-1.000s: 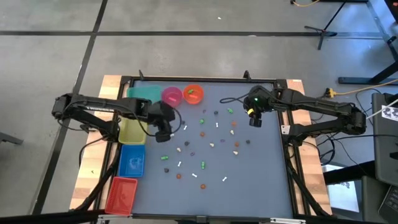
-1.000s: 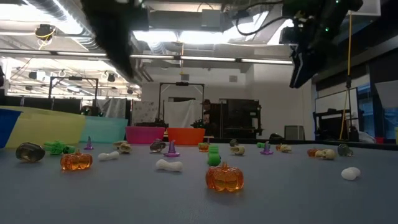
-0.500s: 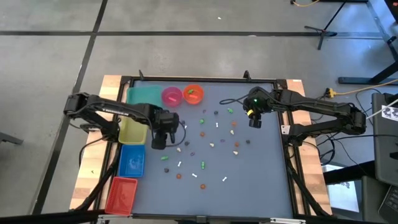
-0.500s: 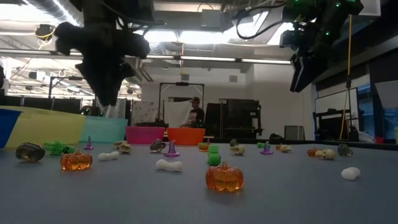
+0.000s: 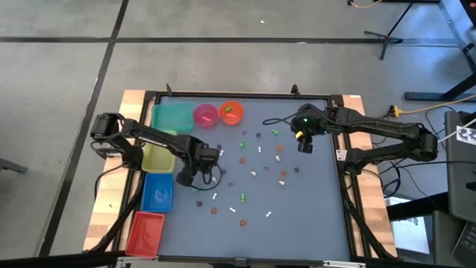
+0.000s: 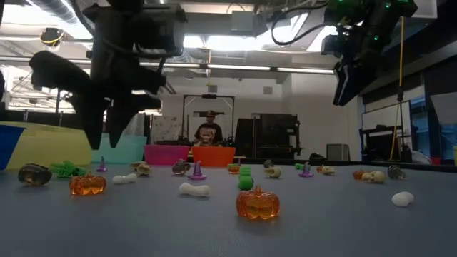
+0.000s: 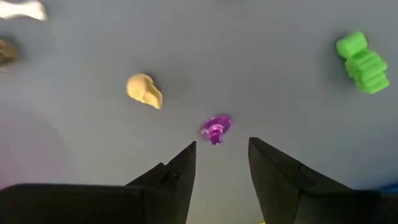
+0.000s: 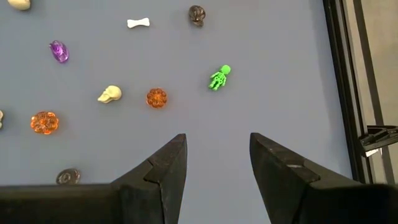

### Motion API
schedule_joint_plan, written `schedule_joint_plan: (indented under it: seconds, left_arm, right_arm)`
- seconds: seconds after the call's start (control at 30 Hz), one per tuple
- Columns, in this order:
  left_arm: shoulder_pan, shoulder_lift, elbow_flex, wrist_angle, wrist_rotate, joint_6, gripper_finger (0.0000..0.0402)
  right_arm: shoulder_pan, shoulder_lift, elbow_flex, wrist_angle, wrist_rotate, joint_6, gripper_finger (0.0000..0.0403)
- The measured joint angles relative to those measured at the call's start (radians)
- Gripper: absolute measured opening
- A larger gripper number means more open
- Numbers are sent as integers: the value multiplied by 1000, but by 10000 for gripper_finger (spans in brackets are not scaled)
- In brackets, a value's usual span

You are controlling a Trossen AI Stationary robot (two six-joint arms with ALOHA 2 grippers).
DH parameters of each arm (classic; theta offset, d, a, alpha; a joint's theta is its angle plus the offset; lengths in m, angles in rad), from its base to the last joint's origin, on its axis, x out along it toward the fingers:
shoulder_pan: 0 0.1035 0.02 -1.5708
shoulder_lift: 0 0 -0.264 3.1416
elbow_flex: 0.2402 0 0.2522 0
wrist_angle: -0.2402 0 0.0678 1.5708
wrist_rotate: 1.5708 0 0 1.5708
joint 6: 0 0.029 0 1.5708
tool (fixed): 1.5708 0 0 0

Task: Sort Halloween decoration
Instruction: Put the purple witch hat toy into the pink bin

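I see my left gripper (image 7: 221, 163) left of centre over the table (image 5: 312, 201), fingers released above a purple trinket (image 7: 216, 128). My right gripper (image 8: 217, 163), upper right, is released, empty.

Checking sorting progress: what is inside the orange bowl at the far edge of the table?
The orange bowl holds a green trinket, seen from above. In the low view only its outer wall shows, so anything else inside cannot be told. The pink bowl beside it shows a small reddish item inside.
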Motion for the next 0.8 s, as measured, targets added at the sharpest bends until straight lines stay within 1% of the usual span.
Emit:
schedule_joint_plan:
  seconds: [0.27, 0.53, 0.8]
  left_arm:
    - [0, 55, 0, 7, -12, 1, 132]
    - [4, 57, 0, 28, -13, 0, 132]
    - [4, 57, -41, 59, -12, -10, 132]
  right_arm:
    - [0, 0, 0, 0, 0, 0, 172]
    - [0, 0, 0, 0, 0, 0, 172]
    - [0, 0, 0, 0, 0, 0, 172]
